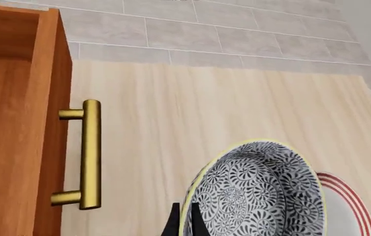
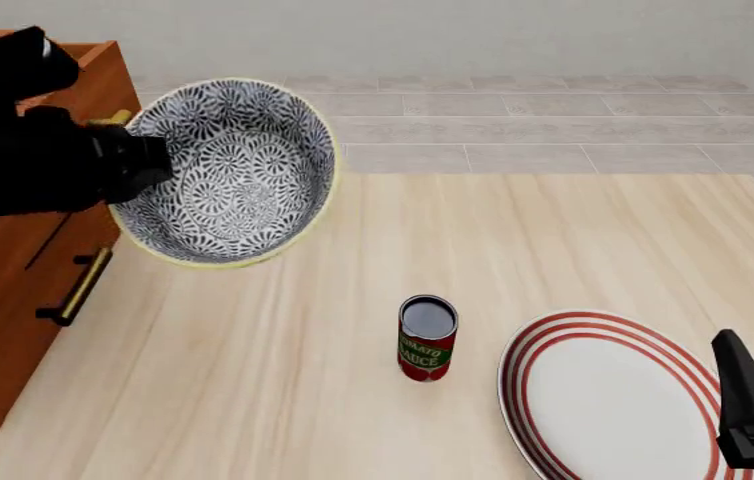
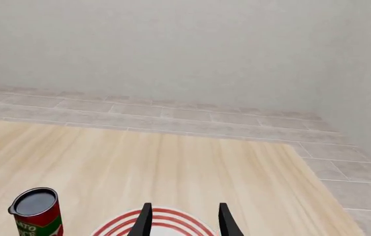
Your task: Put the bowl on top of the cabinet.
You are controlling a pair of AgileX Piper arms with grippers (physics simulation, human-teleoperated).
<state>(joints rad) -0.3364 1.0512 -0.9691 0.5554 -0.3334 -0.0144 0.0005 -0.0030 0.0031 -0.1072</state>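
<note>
Left wrist view. The left end effector [image 1: 184,221] pinches the rim of the bowl [image 1: 258,189], its dark fingers closed across the wall. The bowl hangs tilted in the air, clear of the counter [image 1: 192,118], presumably so that it can be carried over the cabinet [image 1: 15,128], whose brass handle [image 1: 88,155] stands beside it. The plate [image 1: 350,206] lies beyond.

Front view. The bowl [image 2: 228,170] is held aloft at 10 o'clock, next to the cabinet's [image 2: 17,300] front upper corner and not yet over its top; the left end effector [image 2: 137,165] grips its rim on the cabinet side. A sauce can [image 2: 427,337] stands upright at centre; the red-ringed plate [image 2: 617,400] lies at 4 o'clock, with the right end effector [image 2: 751,415] idle above its edge.

Right wrist view. The right end effector [image 3: 183,220] is parted and empty over the plate [image 3: 159,223]; the can [image 3: 38,211] is nearby. The counter is pale wood, bordered by grey tiled floor [image 3: 172,113] and a plain wall [image 3: 172,49].
</note>
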